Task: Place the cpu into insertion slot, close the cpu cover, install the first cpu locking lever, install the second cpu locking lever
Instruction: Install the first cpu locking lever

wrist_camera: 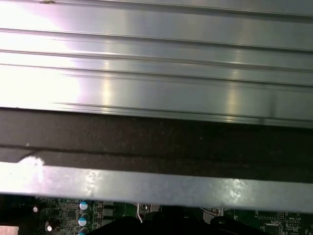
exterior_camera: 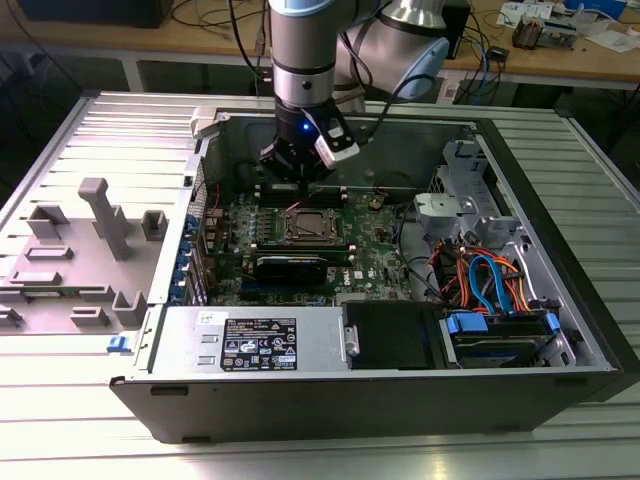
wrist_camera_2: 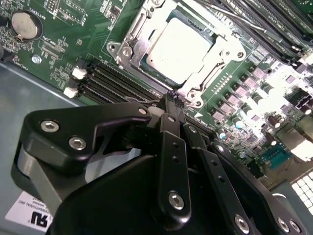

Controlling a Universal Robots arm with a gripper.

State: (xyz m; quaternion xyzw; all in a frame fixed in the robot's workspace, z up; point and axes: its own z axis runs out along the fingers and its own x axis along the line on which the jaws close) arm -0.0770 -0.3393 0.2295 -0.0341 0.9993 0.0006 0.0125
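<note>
Pincer (wrist_camera_2: pixel 172 99), tips together, just beside the seated cpu (wrist_camera_2: pixel 182 46)

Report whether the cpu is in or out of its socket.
In: the silver-grey square chip lies flat inside the grey metal-rimmed socket.

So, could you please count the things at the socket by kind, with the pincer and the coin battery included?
cpu: 1
cpu cover: 1
insertion slot: 1
pincer: 1
coin battery: 1
Total: 5
</note>
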